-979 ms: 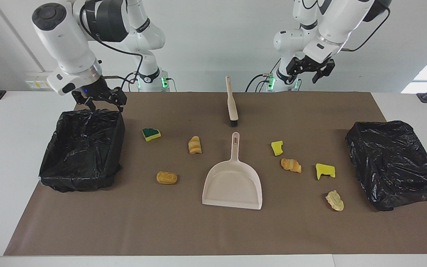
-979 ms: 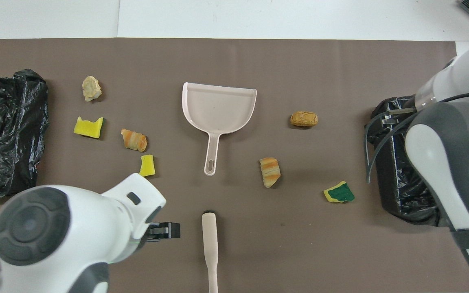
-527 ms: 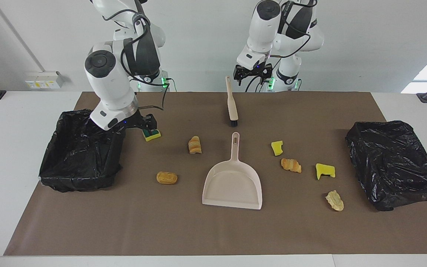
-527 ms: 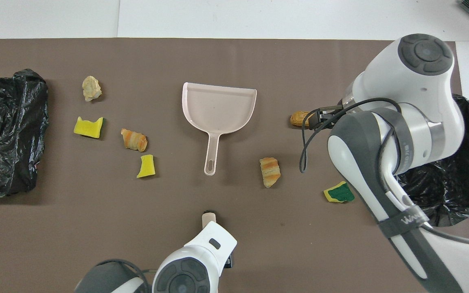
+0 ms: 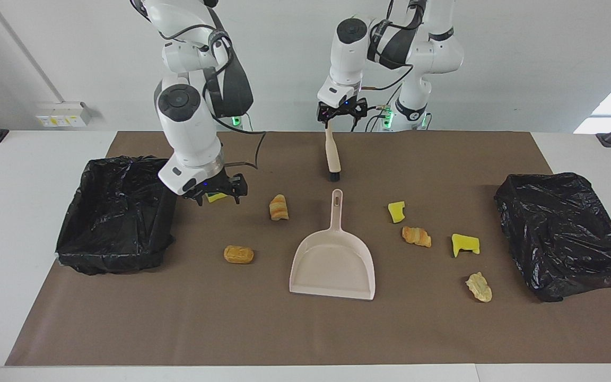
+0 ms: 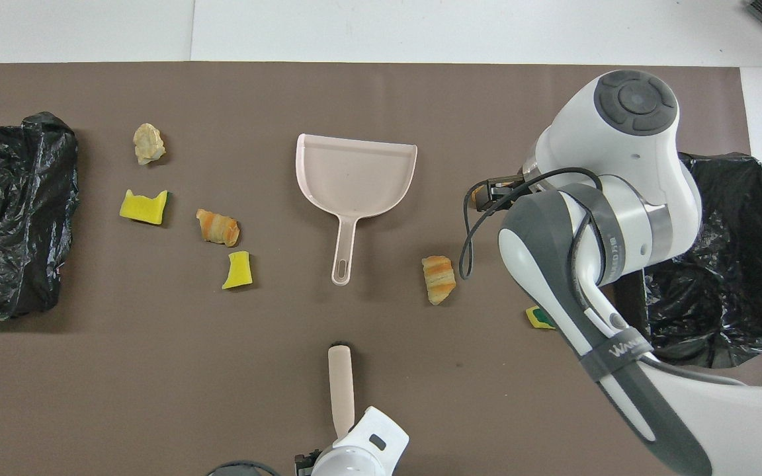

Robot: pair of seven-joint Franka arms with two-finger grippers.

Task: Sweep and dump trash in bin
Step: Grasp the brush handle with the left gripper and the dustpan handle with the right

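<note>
Brown paper covers the white table from one bin to the other, and all seven scraps of trash lie on it, none in a bin: the yellow sponge chunk with a dark green top (image 5: 216,197) lies near the bin at the right arm's end, then the striped tan-orange bread lump (image 5: 279,207) and the rounded brown bread lump (image 5: 238,254); toward the left arm's end lie a small yellow sponge piece (image 5: 396,211), a striped orange bread lump (image 5: 416,236), a notched yellow sponge chunk (image 5: 465,244) and a pale crumpled lump (image 5: 479,287). The beige plastic dustpan (image 5: 333,259) lies flat mid-table, handle toward the robots, and the beige hand brush with dark bristles (image 5: 331,150) lies just past that handle, nearer the robots. Neither tool has shifted in the last second, and no scrap has moved. What has changed is the arms. The left gripper (image 5: 338,112), half a second ago higher and beside the brush, has come down to the handle's upper end; its fingers straddle the tip, but I cannot tell whether they have closed. The right gripper (image 5: 215,190) has slid from the rim of the black-bagged bin (image 5: 117,215) out along the table and now hangs well above the rounded brown bread lump, fingers spread, gripping nothing. The second black-bagged bin (image 5: 563,233) at the left arm's end stands untouched. I judge the sweeping has not begun: the left arm is about to take the brush, and the right arm probably needs to reach the dustpan next.
</note>
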